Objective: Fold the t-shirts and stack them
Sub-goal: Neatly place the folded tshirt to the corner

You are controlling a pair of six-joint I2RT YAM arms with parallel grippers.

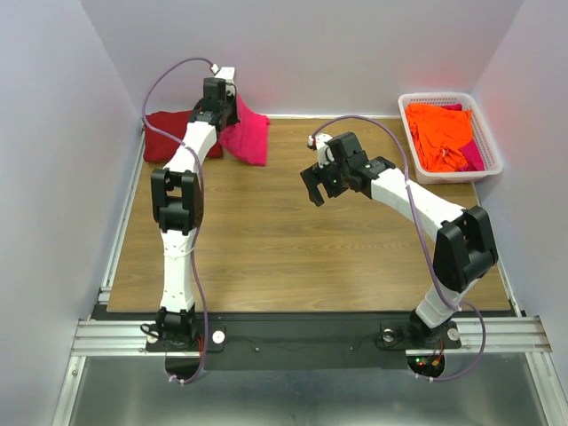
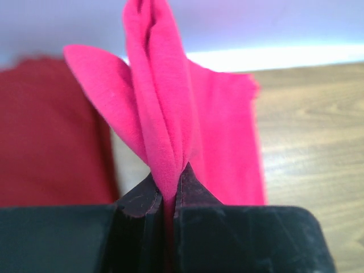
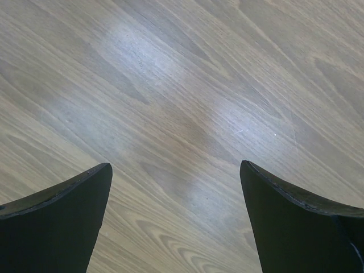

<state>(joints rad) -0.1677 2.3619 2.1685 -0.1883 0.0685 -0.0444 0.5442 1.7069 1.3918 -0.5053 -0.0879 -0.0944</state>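
Pinches a fold of the bright pink-red t-shirt point(image 2: 162, 114) in the left end effector point(image 2: 169, 187), jaws nearly together on the cloth, up at 11 o'clock on the table point(image 1: 293, 248) (close to the back wall). Has the dark maroon-red t-shirt point(image 1: 164, 133) just at its 9 o'clock, by the left edge. Holds the right end effector point(image 3: 176, 168) spread wide, gripping nothing, over bare wood near centre. Shows orange t-shirts point(image 1: 439, 133) heaped in the white basket point(image 1: 491, 153) at 2 o'clock. Offers open wood across the middle and near side.
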